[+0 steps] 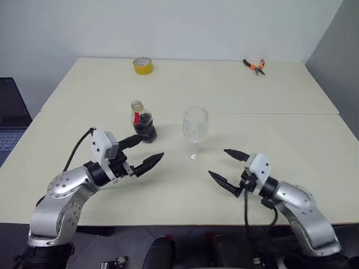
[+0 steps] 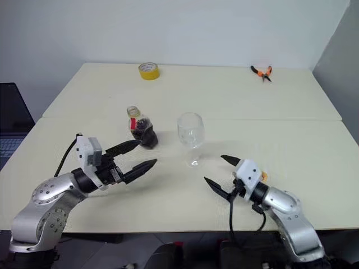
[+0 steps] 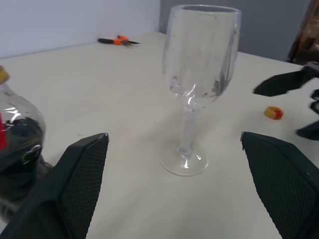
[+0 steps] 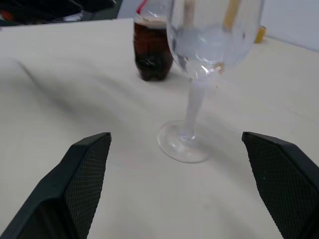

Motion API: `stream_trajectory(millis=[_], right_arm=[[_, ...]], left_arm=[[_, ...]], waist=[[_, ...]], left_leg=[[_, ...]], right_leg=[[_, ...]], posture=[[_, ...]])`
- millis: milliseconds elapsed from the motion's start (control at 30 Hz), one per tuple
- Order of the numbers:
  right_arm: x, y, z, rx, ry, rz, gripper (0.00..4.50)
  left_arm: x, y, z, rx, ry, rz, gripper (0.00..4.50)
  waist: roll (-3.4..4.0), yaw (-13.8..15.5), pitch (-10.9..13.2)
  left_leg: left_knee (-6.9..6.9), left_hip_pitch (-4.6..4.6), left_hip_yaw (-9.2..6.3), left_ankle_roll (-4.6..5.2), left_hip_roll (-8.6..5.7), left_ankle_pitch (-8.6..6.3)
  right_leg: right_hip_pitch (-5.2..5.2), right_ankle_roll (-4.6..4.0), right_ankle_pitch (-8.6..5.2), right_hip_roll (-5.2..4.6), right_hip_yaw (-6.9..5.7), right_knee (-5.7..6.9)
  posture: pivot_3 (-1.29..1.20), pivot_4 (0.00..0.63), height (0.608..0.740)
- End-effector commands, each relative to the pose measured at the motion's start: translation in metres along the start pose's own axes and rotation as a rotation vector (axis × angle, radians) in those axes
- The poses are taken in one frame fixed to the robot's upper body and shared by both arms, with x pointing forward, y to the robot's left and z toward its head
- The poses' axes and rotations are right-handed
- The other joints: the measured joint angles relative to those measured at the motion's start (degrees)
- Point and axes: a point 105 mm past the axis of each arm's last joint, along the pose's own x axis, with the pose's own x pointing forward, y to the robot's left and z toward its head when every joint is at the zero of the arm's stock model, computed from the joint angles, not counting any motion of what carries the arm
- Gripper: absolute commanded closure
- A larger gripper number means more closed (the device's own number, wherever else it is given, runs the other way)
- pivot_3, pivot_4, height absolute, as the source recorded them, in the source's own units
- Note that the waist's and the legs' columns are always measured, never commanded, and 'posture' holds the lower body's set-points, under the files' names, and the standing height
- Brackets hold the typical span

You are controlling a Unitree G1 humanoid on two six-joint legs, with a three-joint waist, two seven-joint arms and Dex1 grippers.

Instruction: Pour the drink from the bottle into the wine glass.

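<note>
Now | L gripper (image 1: 144,151) fingers apart, by bottle (image 1: 142,122) | R gripper (image 1: 226,166) fingers apart, empty | wine glass (image 1: 194,128) upright btwn.

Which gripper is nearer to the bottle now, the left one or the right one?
Left. The left gripper is open just in front of the bottle, not touching it. The right gripper is open beyond the wine glass, farther away.
</note>
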Motion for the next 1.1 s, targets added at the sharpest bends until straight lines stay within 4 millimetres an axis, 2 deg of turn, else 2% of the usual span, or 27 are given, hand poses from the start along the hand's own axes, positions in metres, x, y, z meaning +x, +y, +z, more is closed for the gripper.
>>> stream_trajectory(millis=[33,133,300,500,667,733,900,1100], right_arm=[[-0.015,0.004,0.032,0.004,-0.068,0.055,0.02],[-0.02,0.003,0.041,0.016,-0.067,0.071,0.02],[-0.019,0.004,0.052,0.031,-0.08,0.104,0.02],[-0.008,0.01,0.066,0.009,-0.123,0.131,0.02],[-0.006,0.014,0.067,-0.004,-0.113,0.136,0.02],[-0.005,0.015,0.068,-0.007,-0.114,0.134,0.02],[-0.005,0.016,0.071,-0.029,-0.117,0.126,0.02],[-0.006,0.016,0.073,-0.032,-0.12,0.116,0.02]], left_arm=[[-0.006,0.004,0.018,0.054,-0.071,0.103,0.0],[-0.013,0.016,0.019,0.073,-0.092,0.211,0.0],[-0.02,0.04,0.008,0.132,-0.034,0.393,0.0],[0.003,0.065,-0.019,0.113,0.058,0.495,0.0],[0.017,0.083,-0.025,0.13,0.063,0.532,0.0],[0.022,0.086,-0.027,0.138,0.066,0.523,0.0],[0.049,0.082,-0.03,0.158,0.071,0.436,0.0],[0.061,0.08,-0.032,0.153,0.067,0.398,0.0]], waist=[[-0.01,0.0,0.0],[-0.01,0.0,0.0],[-0.02,0.1,0.0],[-0.05,0.4,0.0],[-0.09,1.0,0.0],[-0.1,1.0,0.0],[-0.1,1.3,0.0],[-0.1,1.3,0.0]], left_leg=[[0.01,0.0,0.0,0.0,-0.01,0.0],[-0.01,0.03,-0.02,0.0,0.0,0.0],[0.0,0.02,-0.02,0.0,-0.02,0.0],[0.02,0.01,-0.02,0.01,-0.04,0.0],[0.02,-0.04,-0.01,0.0,-0.04,0.0],[0.02,-0.04,0.01,0.0,-0.03,0.0],[0.04,-0.03,-0.03,0.0,-0.04,0.0],[0.04,-0.05,0.0,-0.01,-0.03,0.0]], right_leg=[[0.01,0.0,0.0,-0.01,0.01,-0.01],[0.05,0.0,0.0,0.0,-0.03,-0.03],[0.04,0.0,0.0,0.02,-0.03,-0.04],[0.04,0.01,0.0,0.02,-0.06,-0.03],[0.01,0.01,0.0,0.02,-0.06,-0.09],[-0.01,0.01,0.01,0.02,-0.03,-0.09],[0.01,0.02,0.01,0.02,-0.1,-0.04],[0.0,0.02,0.01,0.02,-0.06,-0.06]], posture=[[0.0,0.15,0.74],[0.0,0.15,0.74],[0.0,0.15,0.74],[0.0,0.15,0.74],[0.0,0.15,0.74],[0.0,0.15,0.74],[0.0,0.15,0.74],[0.0,0.15,0.74]])
